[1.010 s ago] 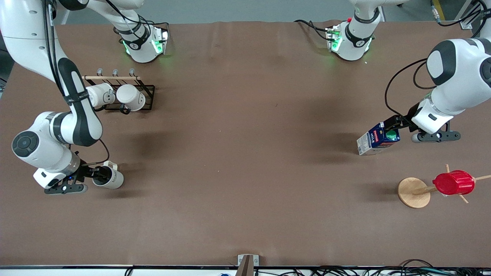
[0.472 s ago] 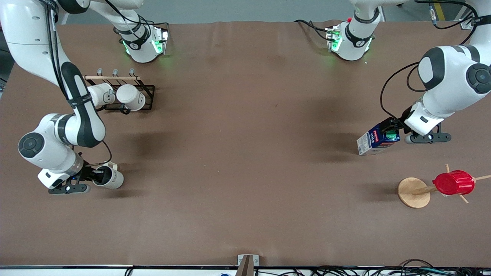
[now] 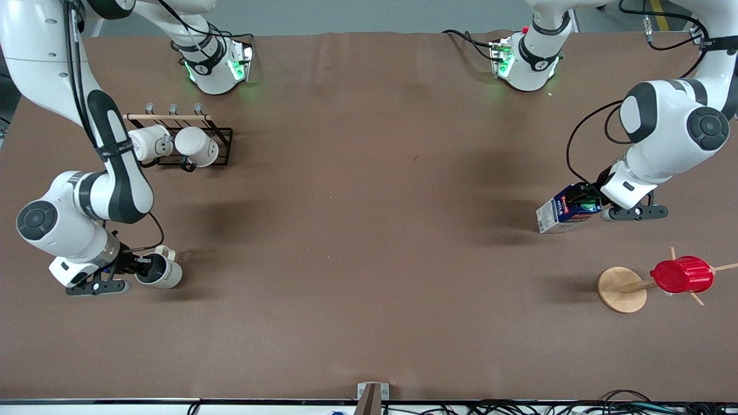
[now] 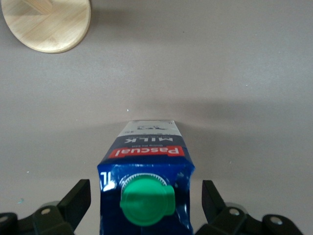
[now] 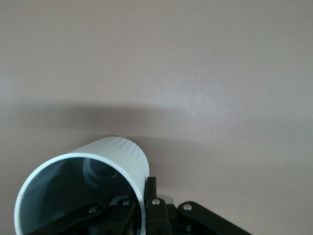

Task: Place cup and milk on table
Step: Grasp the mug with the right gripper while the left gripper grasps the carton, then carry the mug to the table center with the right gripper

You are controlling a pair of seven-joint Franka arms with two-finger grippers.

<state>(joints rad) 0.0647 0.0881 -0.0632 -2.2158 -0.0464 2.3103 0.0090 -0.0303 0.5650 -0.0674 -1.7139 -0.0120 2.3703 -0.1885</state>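
Note:
The milk, a blue and white carton with a green cap, stands on the brown table toward the left arm's end. My left gripper is open around its top. In the left wrist view the fingers stand apart from the milk with a gap on each side. My right gripper is shut on the rim of the pale cup, which is upright at the right arm's end. One finger is inside the cup and one outside. I cannot tell whether the cup touches the table.
A black wire rack with two white mugs stands toward the right arm's base. A red ribbed cup hangs on a wooden stand with a round base, nearer the front camera than the milk. The base also shows in the left wrist view.
My right gripper has closed on the rim of the cup. My left arm's wrist has swung closer over the milk, which stays in place.

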